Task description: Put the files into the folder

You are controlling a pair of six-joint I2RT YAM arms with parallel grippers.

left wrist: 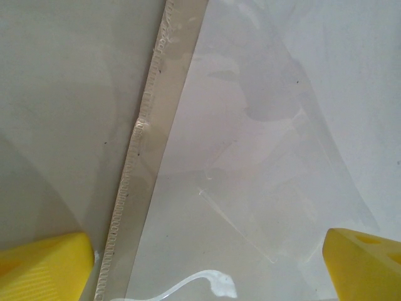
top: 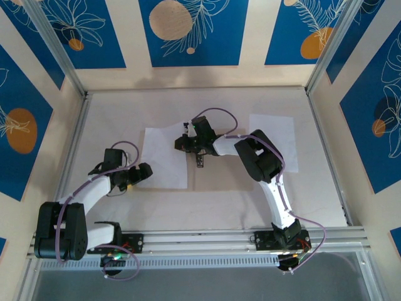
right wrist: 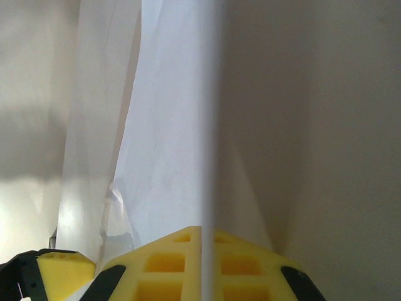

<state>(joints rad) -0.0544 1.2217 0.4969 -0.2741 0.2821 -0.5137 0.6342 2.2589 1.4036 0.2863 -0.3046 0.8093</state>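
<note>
From above, you see your table [top: 219, 106] with two white sheets on it. The left sheet [top: 166, 157] lies at about 9 o'clock from the middle. The right sheet [top: 272, 144] lies at about 3 o'clock, well apart from it. Between them the folder [top: 225, 180] is a tan patch, so close in colour to the table that its edges are faint.

Your left hand [top: 145, 171] is over the 9 o'clock edge of the left sheet. The top camera does not show its fingers well, but the left wrist camera does. There the two yellow fingers [left wrist: 44, 266] stand spread wide at the bottom corners, with nothing between them. Under them the folder's clear plastic looks glossy, with a narrow strip and a dotted seam along its edge. This detail is too small to see from above.

Your right hand [top: 199, 165] hangs between the left sheet and the folder, its fingers pointing toward 9 o'clock. From above you cannot tell if it holds something. The right wrist camera shows the yellow fingers pressed together on a thin leaf seen edge-on, which runs straight toward 12 o'clock in that picture. White paper is on its 9 o'clock side and a tan surface on its 3 o'clock side. The leaf looks like the left sheet's 3 o'clock edge lifted upright, but I cannot say this for sure.
</note>
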